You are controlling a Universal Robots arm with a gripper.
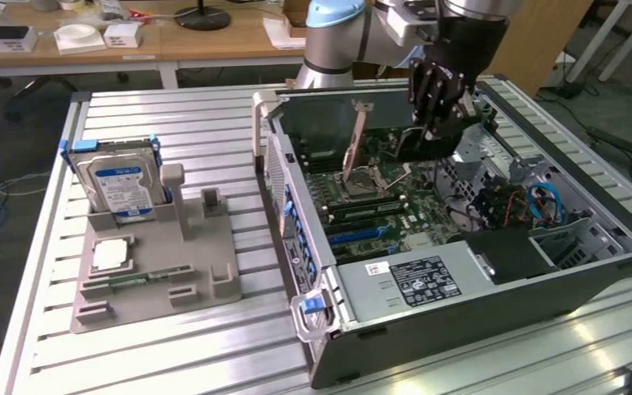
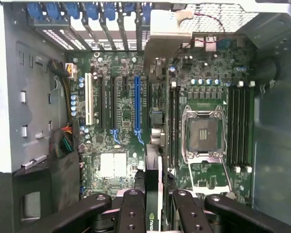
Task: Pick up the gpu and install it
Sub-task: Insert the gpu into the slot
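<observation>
My black multi-fingered gripper [image 1: 437, 123] reaches down into the open computer case [image 1: 459, 280] at its far end. It is shut on the gpu [image 1: 424, 145], a dark card held on edge over the green motherboard [image 1: 388, 206]. In the wrist view the gripper [image 2: 153, 199] has its fingers [image 2: 131, 211] on both sides of the gpu [image 2: 153, 170]. The card runs away from the camera, edge-on. It sits just beside the long blue slot [image 2: 137, 104]. Whether the card touches a slot is hidden.
The empty processor socket [image 2: 203, 133] and memory slots [image 2: 237, 126] lie beside the card. On the exterior view's left, a grey holder [image 1: 206, 280] carries a hard drive [image 1: 124, 181], a processor chip [image 1: 111, 255] and a memory stick [image 1: 141, 280]. The case's walls close in around the gripper.
</observation>
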